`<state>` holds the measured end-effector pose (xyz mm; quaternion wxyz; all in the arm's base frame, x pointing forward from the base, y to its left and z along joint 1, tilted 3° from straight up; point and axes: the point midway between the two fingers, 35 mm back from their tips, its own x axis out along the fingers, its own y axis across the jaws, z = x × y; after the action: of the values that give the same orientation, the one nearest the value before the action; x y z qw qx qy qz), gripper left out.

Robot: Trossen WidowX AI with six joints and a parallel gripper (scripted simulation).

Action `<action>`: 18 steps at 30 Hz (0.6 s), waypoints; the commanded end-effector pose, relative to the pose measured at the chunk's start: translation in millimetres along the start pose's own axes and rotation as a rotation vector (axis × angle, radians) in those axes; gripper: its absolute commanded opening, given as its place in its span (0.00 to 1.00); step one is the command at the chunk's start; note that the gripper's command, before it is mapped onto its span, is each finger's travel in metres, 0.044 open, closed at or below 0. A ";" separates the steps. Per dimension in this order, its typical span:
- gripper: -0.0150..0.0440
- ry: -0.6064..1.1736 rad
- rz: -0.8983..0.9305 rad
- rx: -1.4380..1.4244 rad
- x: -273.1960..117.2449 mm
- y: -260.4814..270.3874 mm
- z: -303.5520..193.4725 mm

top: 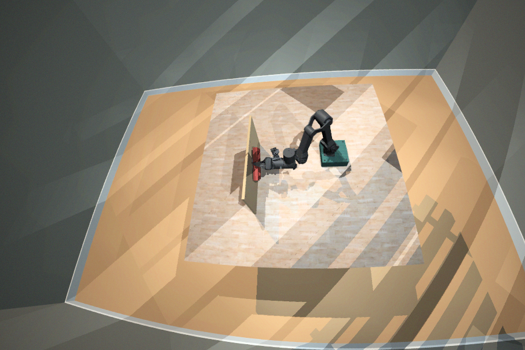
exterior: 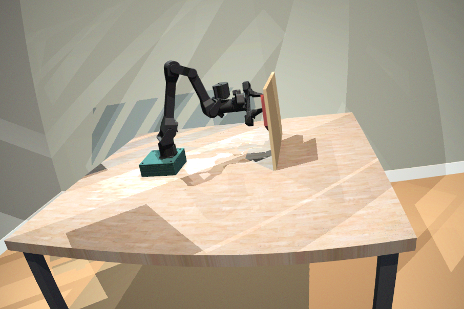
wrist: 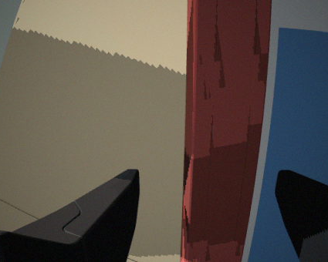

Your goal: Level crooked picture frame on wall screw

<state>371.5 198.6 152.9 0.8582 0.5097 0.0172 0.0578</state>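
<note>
The red picture frame (top: pixel 256 175) (exterior: pixel 264 111) (wrist: pixel 226 96) with a pale mat and blue picture hangs on the upright board. My gripper (top: pixel 256 164) (exterior: pixel 261 102) (wrist: pixel 208 181) is open close in front of it, its fingers one above the other in the exterior view. In the wrist view one red rail, seemingly the upper one, runs between the fingertips. One finger is over bare board, the other over the blue picture, with gaps to the rail. The screw is hidden. The frame's ends are out of the wrist view, so I cannot tell its tilt.
The tan board (top: pixel 251 195) (exterior: pixel 275 140) (wrist: pixel 86 115) stands upright on the wooden table (top: pixel 296 236) (exterior: pixel 225 223). The arm's teal base (top: pixel 340 158) (exterior: pixel 159 169) stands on the table, facing the board's front. Patchy shadows cross the table.
</note>
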 end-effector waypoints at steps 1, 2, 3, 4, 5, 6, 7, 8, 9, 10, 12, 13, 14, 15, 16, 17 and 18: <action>0.69 0.006 0.000 0.002 0.2 -0.2 -0.9; 0.69 0.006 0.000 0.002 0.2 -0.2 -0.9; 0.69 0.006 0.000 0.002 0.2 -0.3 -1.1; 0.69 0.006 0.000 0.002 0.3 -0.3 -1.4; 0.69 0.006 0.000 0.002 0.3 -0.4 -1.5; 0.69 0.006 0.000 0.002 0.3 -0.4 -1.5; 0.69 0.006 0.000 0.002 0.3 -0.4 -1.5; 0.69 0.006 0.000 0.002 0.3 -0.4 -1.5; 0.69 0.006 0.000 0.002 0.3 -0.4 -1.5; 0.69 0.006 0.000 0.002 0.3 -0.4 -1.5; 0.69 0.006 0.000 0.002 0.3 -0.4 -1.5; 0.69 0.006 0.000 0.002 0.3 -0.4 -1.5; 0.69 0.006 0.000 0.002 0.3 -0.4 -1.5; 0.69 0.006 0.000 0.002 0.3 -0.4 -1.5; 0.68 0.006 0.000 0.002 0.3 -0.4 -1.5; 0.67 0.006 0.000 0.002 0.3 -0.4 -1.5; 0.66 0.006 0.000 0.002 0.3 -0.4 -1.5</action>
<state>371.8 198.8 152.3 0.8584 0.5094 0.0177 0.0574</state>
